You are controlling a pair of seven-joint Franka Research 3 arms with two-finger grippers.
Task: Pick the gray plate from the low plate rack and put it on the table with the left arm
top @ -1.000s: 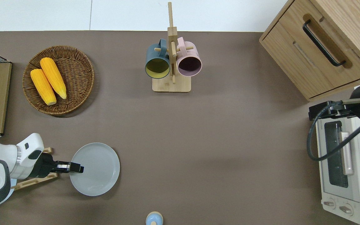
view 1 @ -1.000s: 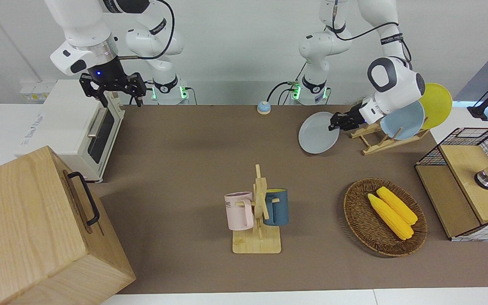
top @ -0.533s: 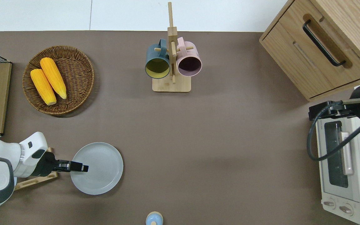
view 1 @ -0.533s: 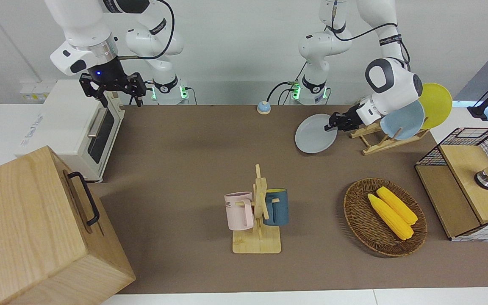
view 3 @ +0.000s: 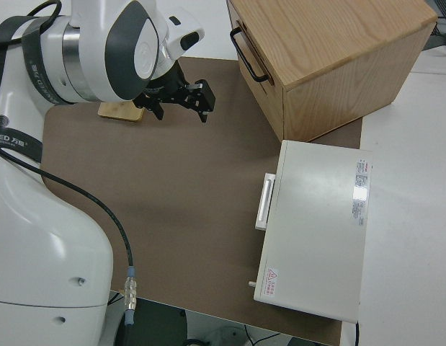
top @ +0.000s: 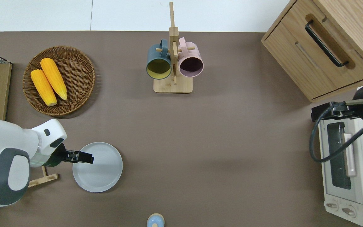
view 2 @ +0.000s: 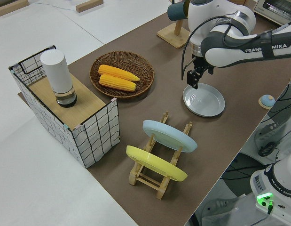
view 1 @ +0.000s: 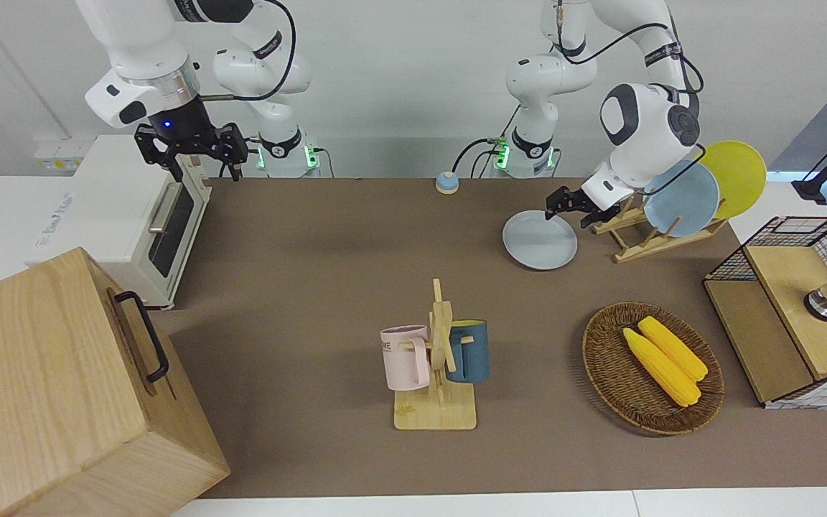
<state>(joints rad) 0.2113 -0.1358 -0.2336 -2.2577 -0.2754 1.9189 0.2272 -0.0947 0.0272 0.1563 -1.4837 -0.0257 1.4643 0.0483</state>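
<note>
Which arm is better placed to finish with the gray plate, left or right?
Left. The left gripper is right over the gray plate's rim, and the plate lies flat on the table beside the low plate rack; it likely only needs to pull away. The right arm is parked.

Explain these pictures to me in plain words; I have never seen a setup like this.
Two white robot arms stand at a brown table, filmed from the front, overhead and each side. The left gripper hangs over the rim of a gray plate that lies flat on the table beside the low plate rack; it is open and no longer grips the plate. A light blue plate and a yellow plate lean in that rack. Also there: corn in a basket, mugs on a stand, a toaster oven. The right arm is parked, jaws open.
</note>
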